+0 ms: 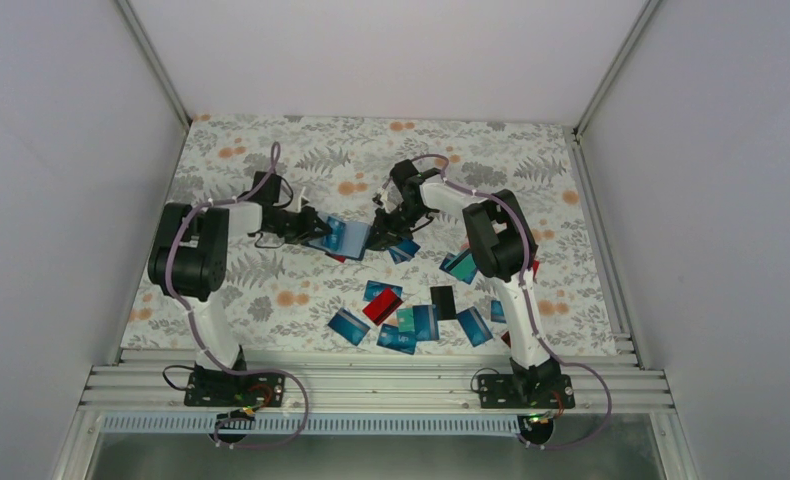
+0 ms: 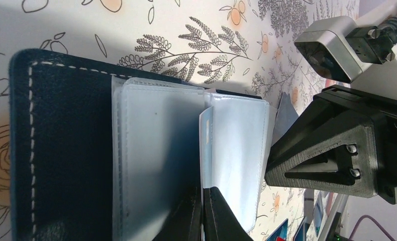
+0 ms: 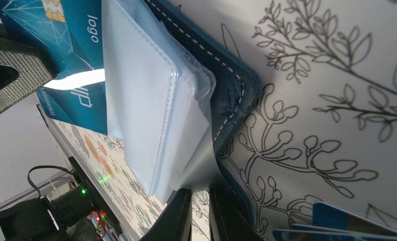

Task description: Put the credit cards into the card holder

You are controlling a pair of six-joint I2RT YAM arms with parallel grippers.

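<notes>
The left hand [image 2: 202, 193] has its fingers pressed almost together on a thin sheet seen edge-on, and from the right wrist view that looks to be the teal card [image 3: 81, 55], printed "logo", whose upper end meets the left hand's ridged pad. The card's other end lies tucked under the clear sleeves [image 2: 156, 150] of the card holder [image 2: 66, 150], a dark navy wallet with pale stitching along its edge, lying open on the flowered counter [image 1: 271, 160]. Facing it from the other side, the right hand [image 3: 200, 191] is closed down to a narrow slit over the lower corner of the sleeves, right at the holder's navy edge; exactly how much of the sleeve or cover it grips I cannot tell. The two hands meet over the holder around the middle of the counter, tips close together. Nearer the arm bases, and a few right by the holder, the other credit cards [image 1: 411, 320] lie scattered and partly overlapping, mostly blue and teal, with a red card [image 1: 382, 306] and a black card [image 1: 443, 301] among them.
</notes>
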